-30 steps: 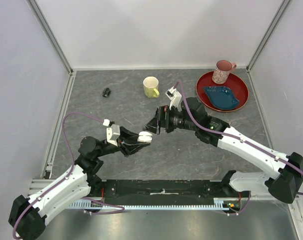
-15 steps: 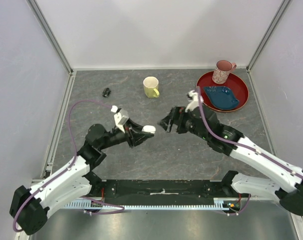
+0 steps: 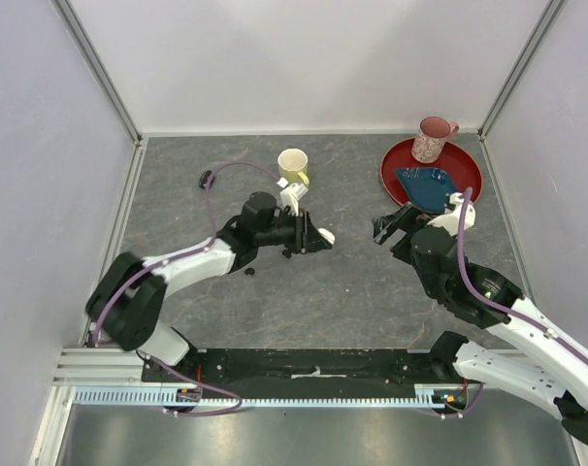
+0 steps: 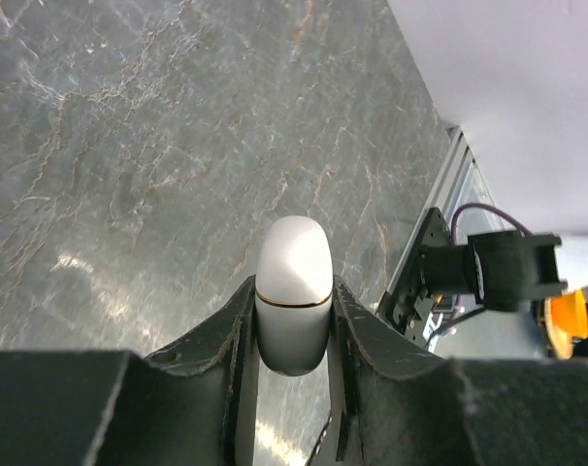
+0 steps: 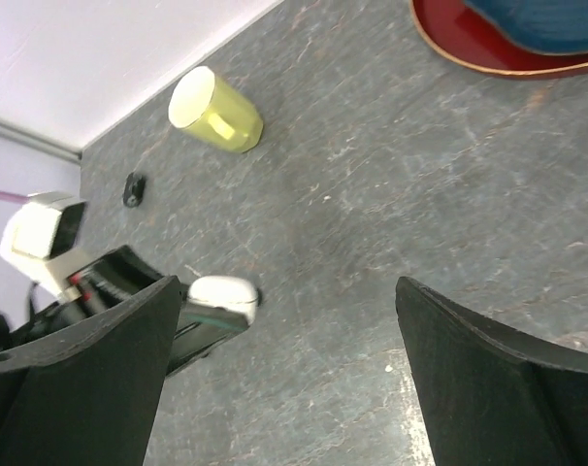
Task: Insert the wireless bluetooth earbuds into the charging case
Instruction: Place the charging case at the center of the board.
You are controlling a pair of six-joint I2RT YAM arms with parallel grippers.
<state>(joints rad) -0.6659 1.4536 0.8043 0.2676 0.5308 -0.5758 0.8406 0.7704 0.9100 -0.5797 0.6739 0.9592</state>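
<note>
Left claw [image 4: 294, 296]: clenched on the white charging case [image 4: 294, 257], swung from lower left to mid-frame.
Right claw [image 3: 391, 225]: released, pulled back toward the right.
Meaning: the lid looks shut, so loading hasn't begun.

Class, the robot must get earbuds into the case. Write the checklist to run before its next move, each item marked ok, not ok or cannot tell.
1. Left hand grips the white case: ok.
2. Case lid open to take buds: not ok, the seam looks closed.
3. Right hand open and empty: ok.
4. Earbud located: cannot tell; the small dark object near the far left wall may be one.
5. Yellow mug apart from the case: ok.
</note>
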